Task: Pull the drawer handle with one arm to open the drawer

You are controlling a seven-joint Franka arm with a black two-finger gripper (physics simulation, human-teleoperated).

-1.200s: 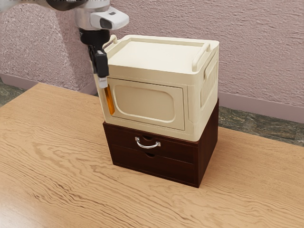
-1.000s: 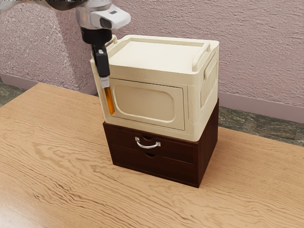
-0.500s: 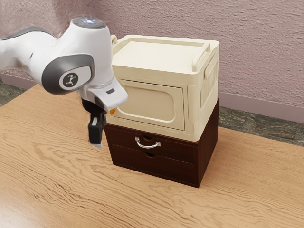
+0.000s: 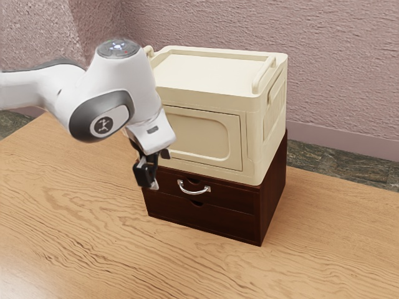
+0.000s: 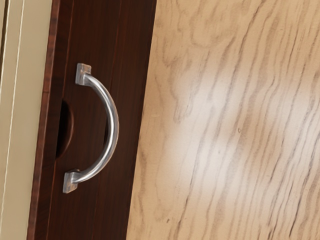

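Although I look carefully, I cannot tell how wide the jaws of the gripper (image 4: 151,182) stand. They are near the curved metal handle (image 4: 194,190), toward the exterior view's left. This handle sits on the closed upper drawer (image 4: 232,195) of the dark chest (image 4: 273,190), below the cream box (image 4: 252,140), upon the bench (image 4: 93,249).

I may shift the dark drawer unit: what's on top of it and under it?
A cream storage box hides most of the top of the drawer unit. Beneath the unit lies the wooden table, that patch hidden.
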